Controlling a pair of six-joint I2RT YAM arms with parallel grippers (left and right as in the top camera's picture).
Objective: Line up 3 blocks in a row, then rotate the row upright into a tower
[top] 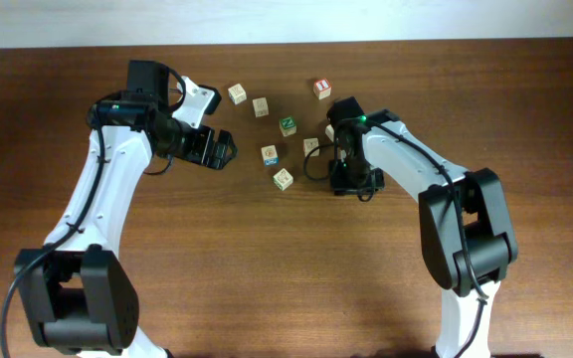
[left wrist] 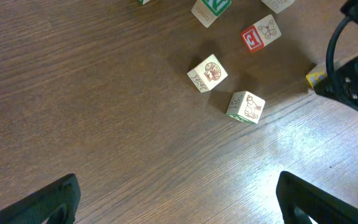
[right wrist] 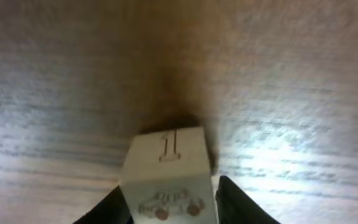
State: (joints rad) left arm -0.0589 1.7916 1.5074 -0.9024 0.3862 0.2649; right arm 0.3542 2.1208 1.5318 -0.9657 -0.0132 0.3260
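Green-letter cube [top: 287,125] near right hand's [right wrist: 169,208] block [right wrist: 166,163]

Seven alphabet cubes [top: 283,179] lie in plain view on the tabletop [top: 267,259]: five pale cubes [top: 261,106], one green-lettered cube [top: 287,125], one red-faced cube [top: 322,89]. Two robot arms [top: 107,189].

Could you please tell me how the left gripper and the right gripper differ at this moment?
The left gripper stands wide open; the right gripper is closed on a pale wooden block marked 1. The left gripper holds nothing; the right gripper has that block between its fingers. The left gripper sits beside the scattered blocks; the right gripper is down among them. Both are dark, two-fingered, over the same wooden table.
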